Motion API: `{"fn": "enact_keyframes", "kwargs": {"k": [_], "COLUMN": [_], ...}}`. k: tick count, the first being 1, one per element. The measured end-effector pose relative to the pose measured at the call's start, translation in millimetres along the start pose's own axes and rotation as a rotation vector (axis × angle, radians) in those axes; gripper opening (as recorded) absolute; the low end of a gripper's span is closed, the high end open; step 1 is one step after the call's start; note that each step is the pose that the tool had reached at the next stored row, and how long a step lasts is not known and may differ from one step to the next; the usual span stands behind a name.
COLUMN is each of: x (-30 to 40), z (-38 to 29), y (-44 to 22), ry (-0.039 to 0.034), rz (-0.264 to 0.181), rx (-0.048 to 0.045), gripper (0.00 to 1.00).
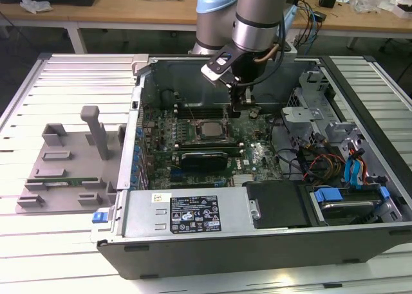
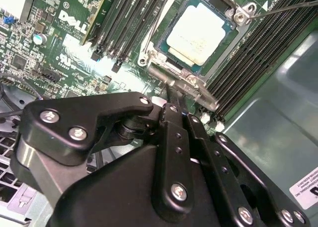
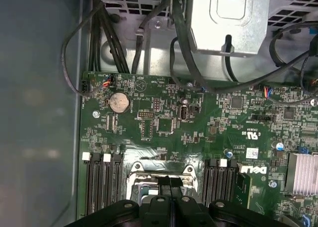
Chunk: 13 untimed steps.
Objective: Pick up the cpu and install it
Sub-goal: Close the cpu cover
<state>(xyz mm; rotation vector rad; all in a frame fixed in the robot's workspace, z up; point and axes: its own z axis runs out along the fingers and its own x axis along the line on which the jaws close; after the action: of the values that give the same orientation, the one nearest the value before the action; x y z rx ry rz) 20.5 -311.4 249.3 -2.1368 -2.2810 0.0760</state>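
The cpu [image 1: 205, 130] lies flat in its socket on the green motherboard [image 1: 254, 159] inside the open computer case. In the second wrist view the cpu's [image 2: 196, 31] silver top sits inside the open metal socket frame [image 2: 181, 78]. My gripper [image 1: 243, 107] hangs low over the board on the exterior view's right of the socket. Its black fingers [image 2: 174, 113] are shut together with nothing seen between them, their tips just beside the socket frame's edge. The first wrist view has the gripper [image 3: 170, 182] over the socket frame [image 3: 161, 170], covering most of it.
Black memory slots [image 2: 126, 23] flank the socket on both sides. A grey fixture [image 1: 64, 172] with a green memory stick lies outside the case on the exterior view's left. The power supply [image 1: 193, 213], drive cage [image 1: 347, 197] and loose cables [image 3: 124, 43] crowd the case.
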Motion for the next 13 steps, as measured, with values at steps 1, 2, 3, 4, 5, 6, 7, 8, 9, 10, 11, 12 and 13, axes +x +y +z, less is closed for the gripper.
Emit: {"fn": "enact_keyframes", "kwargs": {"k": [1, 2, 3, 4, 5, 6, 7, 8, 9, 10, 11, 12, 13], "x": [0.1, 0.1, 0.2, 0.2, 0.3, 0.3, 0.4, 0.5, 0.6, 0.7, 1.0, 1.2, 1.3], "z": [0.0, 0.1, 0.1, 0.2, 0.2, 0.3, 0.3, 0.6, 1.7, 3.2, 5.8, 7.3, 7.9], "y": [-0.8, -1.5, -2.5, -3.1, -4.1, -4.9, -5.4, -6.0, -7.8, -9.4, -12.5, -15.2, -16.6], "ry": [0.0, 0.0, 0.0, 0.0, 0.0, 0.0001, 0.0, 0.0001, 0.0, 0.0, 0.0, 0.0, 0.0001], "rz": [0.0, 0.0, 0.0, 0.0, 0.0, 0.0, 0.0, 0.0, 0.0, 0.0, 0.0, 0.0, 0.0], "rx": [0.0, 0.0, 0.0, 0.0, 0.0, 0.0, 0.0001, 0.0, 0.0001, 0.0, 0.0001, 0.0, 0.0], "gripper": [0.11, 0.11, 0.11, 0.11, 0.11, 0.11, 0.11, 0.11, 0.11, 0.11, 0.11, 0.11, 0.11]}}
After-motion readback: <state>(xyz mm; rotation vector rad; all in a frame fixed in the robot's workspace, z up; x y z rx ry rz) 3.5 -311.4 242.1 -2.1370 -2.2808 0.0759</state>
